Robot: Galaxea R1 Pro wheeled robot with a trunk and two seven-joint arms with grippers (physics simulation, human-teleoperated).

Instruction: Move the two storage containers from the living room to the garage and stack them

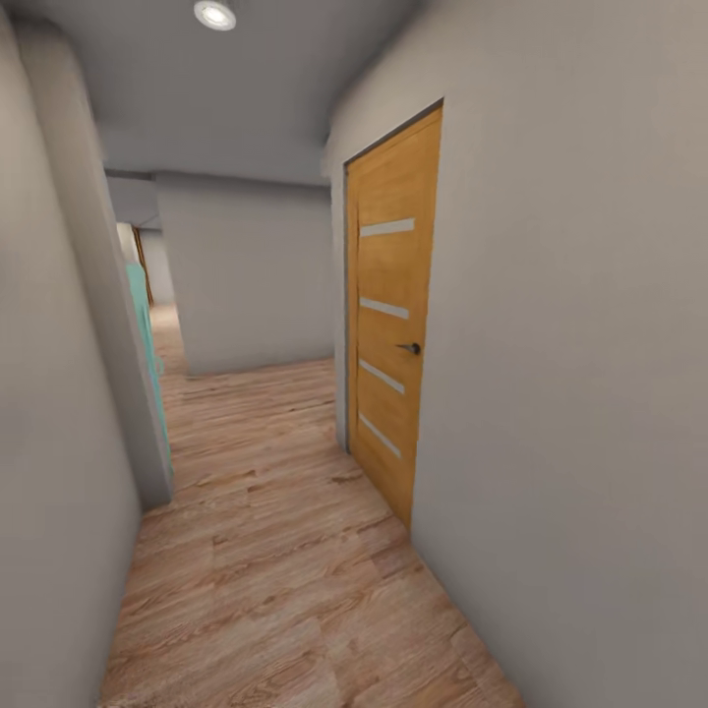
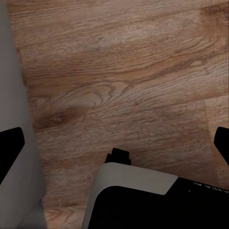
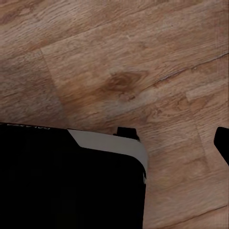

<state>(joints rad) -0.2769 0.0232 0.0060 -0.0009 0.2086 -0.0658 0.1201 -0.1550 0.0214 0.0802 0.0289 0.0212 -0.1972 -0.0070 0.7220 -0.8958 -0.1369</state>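
The two storage containers are out of view, and so are the living room and the garage. I am in a narrow hallway with a light wood-plank floor (image 1: 265, 551). In the left wrist view my left gripper (image 2: 114, 145) is open, its black fingertips (image 2: 10, 145) far apart at the picture's edges with nothing between them, above wood planks. In the right wrist view my right gripper (image 3: 114, 143) also looks open: one black fingertip (image 3: 222, 143) stands at the edge and nothing is held over the planks.
An orange-brown door (image 1: 393, 324) with pale stripes and a dark handle is shut in the grey wall on the right. A grey wall (image 1: 59, 393) runs close on the left, with something teal (image 1: 147, 344) past its corner. The corridor bends left ahead at a grey wall (image 1: 251, 275).
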